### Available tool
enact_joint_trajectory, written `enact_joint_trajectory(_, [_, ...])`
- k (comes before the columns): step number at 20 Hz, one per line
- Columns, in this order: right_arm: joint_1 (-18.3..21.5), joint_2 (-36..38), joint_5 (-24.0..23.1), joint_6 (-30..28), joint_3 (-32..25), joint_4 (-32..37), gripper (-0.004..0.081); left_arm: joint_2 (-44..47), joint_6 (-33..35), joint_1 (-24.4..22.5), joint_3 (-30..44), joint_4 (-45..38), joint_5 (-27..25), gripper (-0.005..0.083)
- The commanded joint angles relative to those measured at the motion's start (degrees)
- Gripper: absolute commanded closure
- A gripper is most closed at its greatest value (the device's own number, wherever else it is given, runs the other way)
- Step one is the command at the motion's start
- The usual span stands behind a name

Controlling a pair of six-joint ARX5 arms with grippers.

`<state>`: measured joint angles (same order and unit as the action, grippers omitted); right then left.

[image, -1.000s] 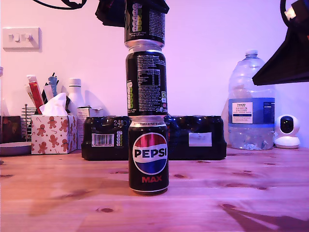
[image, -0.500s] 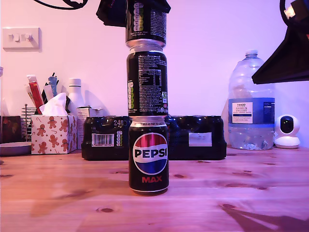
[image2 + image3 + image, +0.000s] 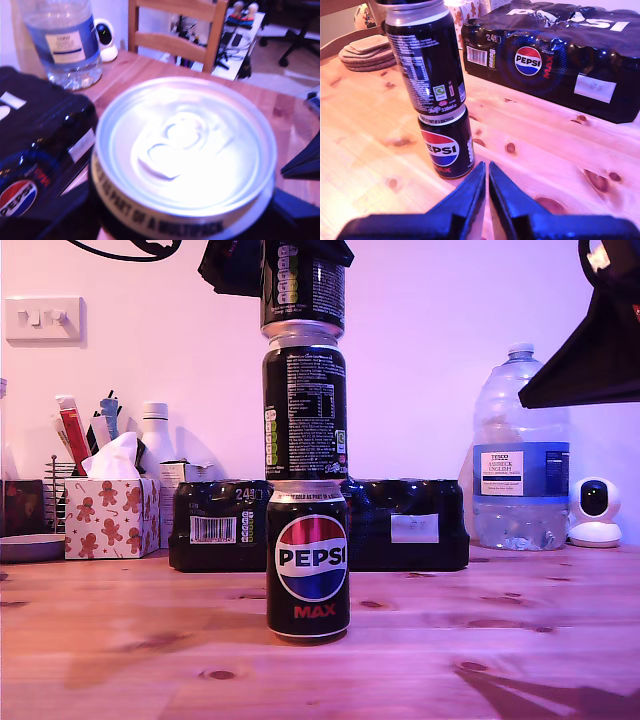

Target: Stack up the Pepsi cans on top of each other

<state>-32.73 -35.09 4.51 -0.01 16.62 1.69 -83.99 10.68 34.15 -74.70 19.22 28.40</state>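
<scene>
Gripping the top Pepsi can (image 3: 303, 285), my first gripper (image 3: 275, 265) holds it on the middle can (image 3: 304, 410), over the bottom can (image 3: 308, 560). My second gripper (image 3: 487, 182), jaws nearly closed and empty, hovers just before the stack.

Three cans (image 3: 307, 440) are stacked on the table (image 3: 500, 660); a multipack (image 3: 410, 525) is set behind, at twelve o'clock.

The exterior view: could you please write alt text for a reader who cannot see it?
Three Pepsi cans stand stacked on a wooden table: bottom can, middle can, top can, its upper end beyond the frame among dark arm parts. Behind stand a 24-pack, water bottle and tissue box.
</scene>
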Motion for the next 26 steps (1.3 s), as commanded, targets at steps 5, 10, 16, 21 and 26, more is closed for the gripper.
enact_joint_trajectory(5, [-0.22, 0.04, 1.99, 0.2, -0.33, 7.67, 0.0781, 0.37, -0.13, 0.87, 0.2, -1.05, -0.44, 0.0093])
enact_joint_trajectory(10, [-0.22, 0.02, 2.03, 0.02, -0.31, 9.81, 0.0782, 0.37, -0.15, 0.85, 0.2, -1.25, -1.55, 0.0093])
enact_joint_trajectory(16, [-0.22, 0.02, 2.03, 0.02, -0.31, 9.81, 0.0782, 0.37, -0.15, 0.85, 0.2, -1.18, -1.51, 0.0096])
enact_joint_trajectory(21, [-0.22, 0.02, 2.01, 0.02, -0.31, 9.77, 0.0782, 0.37, -0.7, 0.85, 0.2, -1.27, -1.53, 0.0093])
enact_joint_trajectory(26, [-0.22, 0.02, 2.01, 0.0, -0.31, 9.51, 0.0782, 0.37, -3.15, 0.92, 0.2, -1.31, -3.98, -0.002])
